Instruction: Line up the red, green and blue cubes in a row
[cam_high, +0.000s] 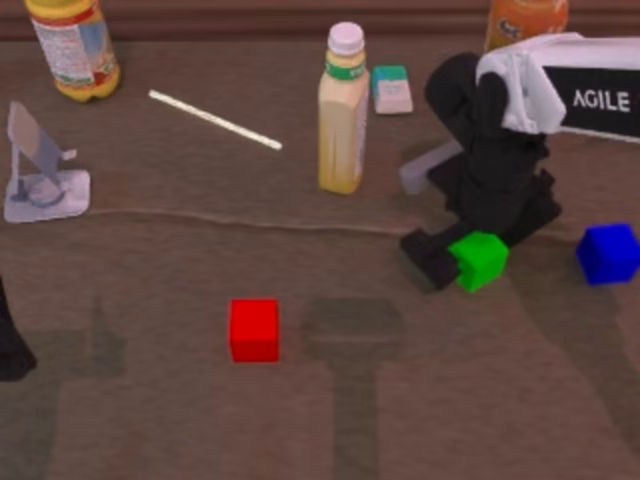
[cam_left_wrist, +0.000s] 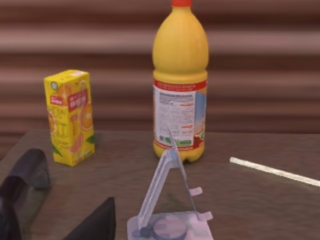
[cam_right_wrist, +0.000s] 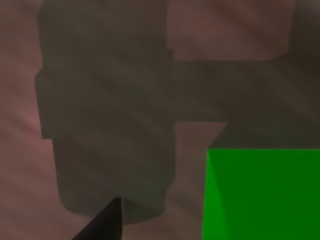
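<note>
- The right gripper (cam_high: 470, 258) is down at the green cube (cam_high: 479, 260), on the right part of the table (cam_high: 150, 420).
- One dark finger (cam_high: 430, 258) lies just left of the cube. The other finger is hidden under the arm.
- The fingers seem to sit around the cube, but the views do not show if they squeeze it or are loose.
- In the right wrist view the green cube (cam_right_wrist: 262, 195) fills a corner, with one finger tip (cam_right_wrist: 102, 225) beside it and a gap between them.
- To do this step well, the gripper should likely keep the cube in the middle of its fingers and close softly, so the cube does not slip or twist.
- The red cube (cam_high: 254, 329) sits well to the left of the gripper and a bit nearer the front.
- The blue cube (cam_high: 608, 253) sits to the right of the gripper, near it.
- The green cube probably needs to end up level with the other two, with even gaps.
- The left gripper (cam_high: 12, 350) waits at the far left edge, well apart from the cubes. Whether it is open cannot be told.
- Count: three cubes, one red, one green, one blue.
- Three bottles: one big orange bottle (cam_high: 72, 45), one pale bottle (cam_high: 343, 110), one orange bottle (cam_high: 527, 18) at the back.
- One juice box (cam_left_wrist: 70, 117), one clear stand (cam_high: 40, 170), one white stick (cam_high: 215, 120), one small teal box (cam_high: 391, 88).
</note>
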